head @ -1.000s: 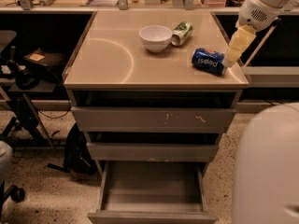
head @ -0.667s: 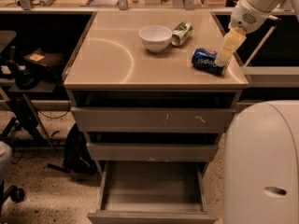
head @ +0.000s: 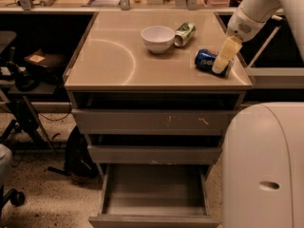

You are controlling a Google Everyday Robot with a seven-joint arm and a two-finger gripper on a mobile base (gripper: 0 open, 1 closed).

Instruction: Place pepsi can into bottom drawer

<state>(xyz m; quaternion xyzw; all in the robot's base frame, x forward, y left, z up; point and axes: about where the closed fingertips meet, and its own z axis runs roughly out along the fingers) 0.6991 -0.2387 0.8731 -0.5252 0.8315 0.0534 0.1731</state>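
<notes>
The pepsi can (head: 205, 60), blue with silver ends, lies on its side near the right front of the cabinet top (head: 118, 56). My gripper (head: 223, 57) comes down from the upper right and sits over the can's right end, covering it. The bottom drawer (head: 154, 194) is pulled open at the foot of the cabinet, and its grey interior is bare.
A white bowl (head: 158, 38) and a green-and-white can (head: 185, 33) on its side sit at the back middle of the top. The two upper drawers (head: 152, 121) are pushed in. My white body (head: 263, 165) fills the lower right. A chair and a bag (head: 78, 156) stand at the left.
My gripper has moved left and down, from beside the pepsi can onto its right end. My white body takes up more of the lower right.
</notes>
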